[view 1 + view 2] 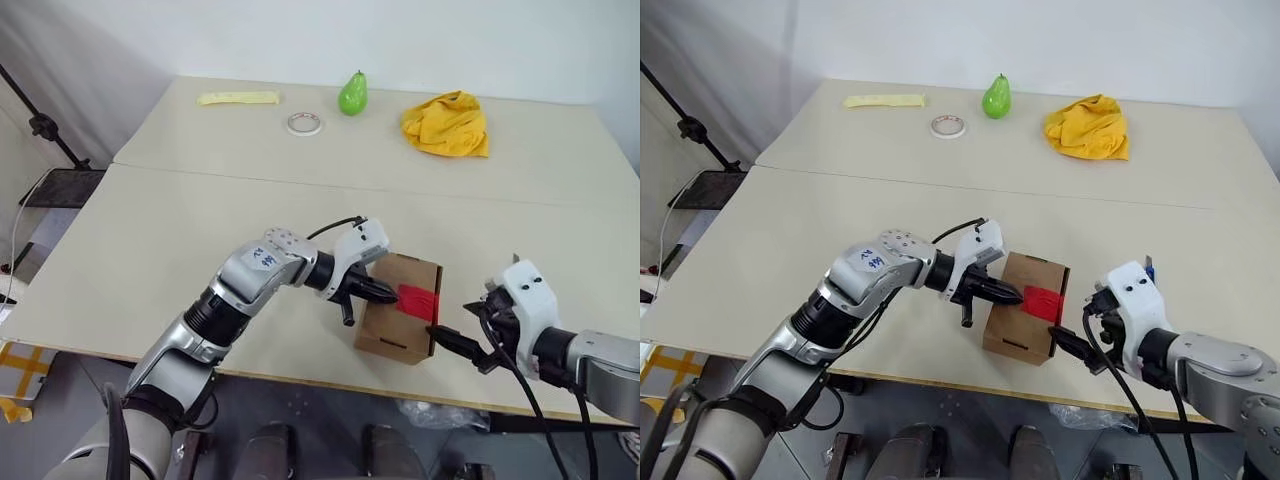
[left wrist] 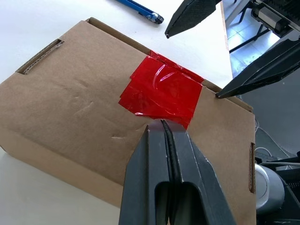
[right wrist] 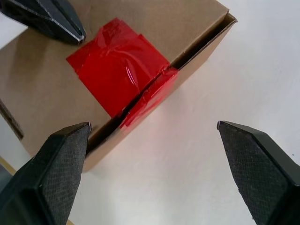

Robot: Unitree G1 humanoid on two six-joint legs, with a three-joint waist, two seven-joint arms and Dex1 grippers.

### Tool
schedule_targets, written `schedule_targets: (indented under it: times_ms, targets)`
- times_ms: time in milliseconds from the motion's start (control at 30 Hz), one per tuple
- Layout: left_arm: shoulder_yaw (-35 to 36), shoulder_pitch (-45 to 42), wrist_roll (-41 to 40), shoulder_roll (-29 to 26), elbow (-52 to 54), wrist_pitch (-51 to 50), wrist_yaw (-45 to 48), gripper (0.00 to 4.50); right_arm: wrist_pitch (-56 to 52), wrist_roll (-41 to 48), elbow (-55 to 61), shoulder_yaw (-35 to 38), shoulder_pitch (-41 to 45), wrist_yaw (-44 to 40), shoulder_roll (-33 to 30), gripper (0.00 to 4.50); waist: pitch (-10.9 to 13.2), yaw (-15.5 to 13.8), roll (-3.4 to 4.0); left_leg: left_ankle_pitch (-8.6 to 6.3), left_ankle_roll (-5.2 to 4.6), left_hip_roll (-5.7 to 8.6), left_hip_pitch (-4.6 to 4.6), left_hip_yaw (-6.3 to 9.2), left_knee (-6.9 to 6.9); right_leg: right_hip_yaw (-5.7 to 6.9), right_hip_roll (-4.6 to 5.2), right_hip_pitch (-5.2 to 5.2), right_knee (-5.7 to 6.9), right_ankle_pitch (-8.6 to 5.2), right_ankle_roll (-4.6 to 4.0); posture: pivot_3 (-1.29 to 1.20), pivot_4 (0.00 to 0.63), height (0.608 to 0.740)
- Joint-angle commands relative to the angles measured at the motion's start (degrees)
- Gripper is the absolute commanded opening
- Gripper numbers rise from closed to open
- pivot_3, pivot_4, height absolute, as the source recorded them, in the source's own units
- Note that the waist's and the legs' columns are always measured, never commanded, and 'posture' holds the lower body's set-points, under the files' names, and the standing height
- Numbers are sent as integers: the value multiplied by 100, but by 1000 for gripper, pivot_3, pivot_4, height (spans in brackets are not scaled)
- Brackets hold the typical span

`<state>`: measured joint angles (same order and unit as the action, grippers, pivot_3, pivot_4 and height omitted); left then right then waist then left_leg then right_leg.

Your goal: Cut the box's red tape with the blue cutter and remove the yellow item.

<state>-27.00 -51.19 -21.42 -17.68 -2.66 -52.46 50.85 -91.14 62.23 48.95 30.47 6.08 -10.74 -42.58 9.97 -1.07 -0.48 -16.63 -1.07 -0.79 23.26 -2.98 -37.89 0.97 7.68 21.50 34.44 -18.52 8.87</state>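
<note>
The brown box (image 1: 392, 318) sits near the table's front edge, with the red tape (image 1: 418, 298) across its top flap and over the right side. In the right wrist view a dark gap runs along the seam through the red tape (image 3: 119, 70). My left gripper (image 2: 161, 123) is shut and empty, its tip resting on the box top at the tape's left edge. My right gripper (image 3: 153, 125) is open, just right of the box, with one finger (image 1: 447, 338) by the taped corner. The blue cutter (image 2: 143, 10) lies on the table to the right of the box. The yellow item is out of view.
Along the far side of the table (image 1: 180, 240) lie a pale yellow strip (image 1: 238, 98), a white tape roll (image 1: 304, 123), a green pear (image 1: 352, 93) and a yellow cloth (image 1: 446, 124). The box stands close to the table's front edge.
</note>
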Motion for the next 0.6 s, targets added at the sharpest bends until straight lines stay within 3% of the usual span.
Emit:
schedule_targets:
  times_ms: [33,300,533,600]
  targets:
    - [-63,-15,219,-62,-79,-57,-18,0,-93,-150,-132,4,-287,-147,-341,4487,-1,-17,-2,0,0,0,0,1,-1,0,0,-1,0,0,0,0,150,740]
    - [-102,11,252,-35,-55,-78,-4,0,289,-462,-444,-255,-438,-513,-874,4487,-2,-27,-3,0,-2,0,0,1,-3,1,-1,-2,-1,0,0,0,150,740]
    - [-103,12,268,-11,-51,-114,-26,0,976,-1076,-649,-1178,-655,-946,-1416,4487,-1,-27,-4,0,-2,2,0,1,-5,1,-1,-1,-1,0,0,0,150,740]
    - [-90,4,278,-9,-69,-132,-44,0,1378,-1570,-588,-1811,-829,-1236,-2118,4487,-1,-27,-4,0,-2,2,1,1,-5,1,-2,-1,-1,0,0,0,150,740]
